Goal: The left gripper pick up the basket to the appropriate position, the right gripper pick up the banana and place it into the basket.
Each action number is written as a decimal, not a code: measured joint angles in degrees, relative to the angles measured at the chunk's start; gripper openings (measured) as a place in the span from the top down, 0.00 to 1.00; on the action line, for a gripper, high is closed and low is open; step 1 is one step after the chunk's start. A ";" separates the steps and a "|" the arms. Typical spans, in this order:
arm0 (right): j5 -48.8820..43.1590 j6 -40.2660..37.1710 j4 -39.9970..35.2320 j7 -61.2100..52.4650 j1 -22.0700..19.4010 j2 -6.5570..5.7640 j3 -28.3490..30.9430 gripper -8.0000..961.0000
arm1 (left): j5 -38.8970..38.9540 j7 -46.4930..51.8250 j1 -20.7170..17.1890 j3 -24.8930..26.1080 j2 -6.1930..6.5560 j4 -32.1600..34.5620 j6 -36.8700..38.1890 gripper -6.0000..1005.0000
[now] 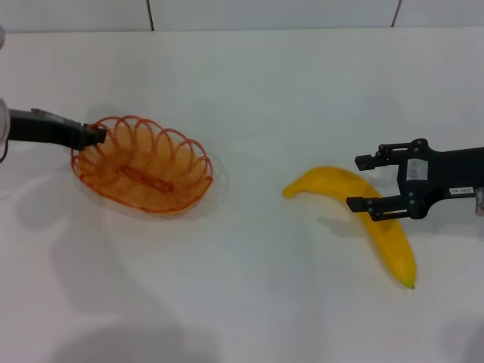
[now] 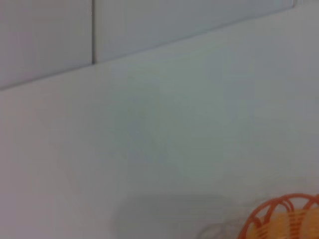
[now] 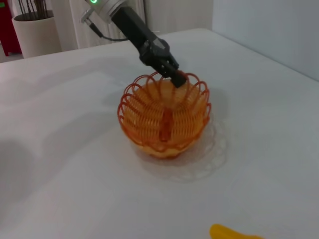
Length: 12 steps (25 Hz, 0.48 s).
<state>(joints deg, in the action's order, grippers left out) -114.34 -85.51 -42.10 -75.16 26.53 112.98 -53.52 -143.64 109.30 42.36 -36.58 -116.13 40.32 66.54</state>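
While on table: basket (image 1: 144, 163), banana (image 1: 363, 215)
Left hand (image 1: 97, 134): I clamp basket's rim
Right hand (image 1: 365, 182): fingers apart over banana

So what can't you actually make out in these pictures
- Left pincer: its tips sit at the basket rim; in head and right wrist views, whether they pinch the wire is too small to tell.
- Banana: right wrist view's edge cuts it to a sliver.
- Right pincer: open over the banana; contact unclear.
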 joint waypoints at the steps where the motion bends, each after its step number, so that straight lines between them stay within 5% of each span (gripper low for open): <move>1: 0.00 0.00 0.00 0.01 0.01 0.00 0.00 0.21 | 0.64 -0.21 -0.01 0.00 -0.06 0.05 0.02 0.85; 12: -1.15 -0.01 0.00 0.03 0.81 0.52 0.11 0.21 | 9.89 -4.46 -0.35 0.27 -0.08 -2.88 -0.18 0.82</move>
<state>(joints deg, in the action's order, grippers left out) -115.49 -85.52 -42.10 -75.13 27.34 113.50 -53.41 -133.76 104.84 42.01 -36.31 -116.21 37.44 66.36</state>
